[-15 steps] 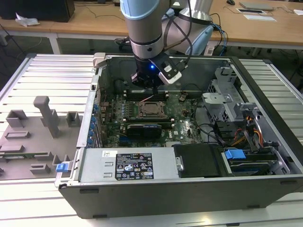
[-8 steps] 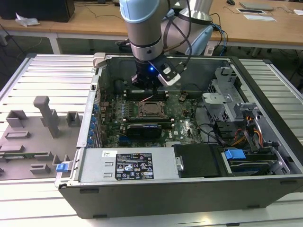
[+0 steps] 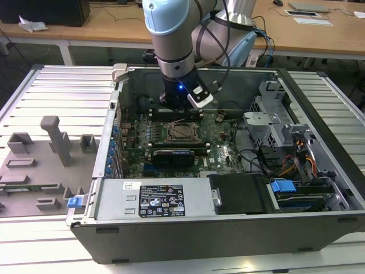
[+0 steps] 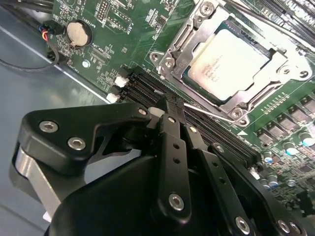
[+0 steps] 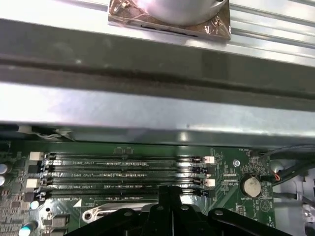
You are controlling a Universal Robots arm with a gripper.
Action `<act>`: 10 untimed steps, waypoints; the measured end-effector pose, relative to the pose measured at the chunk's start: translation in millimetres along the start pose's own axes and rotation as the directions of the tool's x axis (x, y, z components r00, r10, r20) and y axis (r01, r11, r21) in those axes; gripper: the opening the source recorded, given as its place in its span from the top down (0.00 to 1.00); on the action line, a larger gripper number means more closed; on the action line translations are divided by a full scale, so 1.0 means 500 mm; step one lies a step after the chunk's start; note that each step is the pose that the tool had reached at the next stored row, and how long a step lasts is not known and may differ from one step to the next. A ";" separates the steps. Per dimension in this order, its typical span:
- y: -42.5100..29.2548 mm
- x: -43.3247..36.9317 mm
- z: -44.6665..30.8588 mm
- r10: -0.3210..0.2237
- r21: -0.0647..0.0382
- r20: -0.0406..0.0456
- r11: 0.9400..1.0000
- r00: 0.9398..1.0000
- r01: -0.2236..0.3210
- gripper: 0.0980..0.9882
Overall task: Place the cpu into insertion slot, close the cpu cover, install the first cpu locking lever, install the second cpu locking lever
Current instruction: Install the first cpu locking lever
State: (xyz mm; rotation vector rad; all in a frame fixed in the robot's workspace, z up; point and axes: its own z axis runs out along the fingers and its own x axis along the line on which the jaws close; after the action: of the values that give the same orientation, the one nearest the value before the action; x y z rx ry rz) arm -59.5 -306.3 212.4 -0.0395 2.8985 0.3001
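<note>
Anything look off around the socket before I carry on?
Nothing stands out. The cpu lies flat and square under the cpu cover, which is down over it. A thin locking lever runs along the cover's edge by the shut gripper; whether it is latched cannot be told.

Open room above cpu (image 4: 229, 56), memory slots (image 4: 142, 86) alongside

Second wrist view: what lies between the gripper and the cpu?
A thin metal rod and the rim of the cpu cover lie between the gripper and the cpu, in the second wrist view.
</note>
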 end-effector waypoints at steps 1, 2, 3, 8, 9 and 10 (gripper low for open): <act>0.000 0.000 0.002 0.009 0.002 0.002 1.000 1.000 -0.009 0.99; 0.000 0.001 0.004 0.019 0.005 0.004 1.000 1.000 -0.019 0.99; -0.001 0.001 0.006 0.033 0.008 0.007 0.999 0.999 -0.033 0.99; 0.002 0.003 0.013 0.062 0.016 0.013 0.998 0.998 -0.062 0.99; 0.002 0.003 0.014 0.067 0.017 0.015 0.998 0.998 -0.067 0.99; 0.002 0.003 0.014 0.072 0.019 0.016 0.997 0.997 -0.072 0.99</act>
State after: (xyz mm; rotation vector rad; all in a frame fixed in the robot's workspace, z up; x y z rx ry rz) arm -59.5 -303.7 205.4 0.0700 2.8919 0.2836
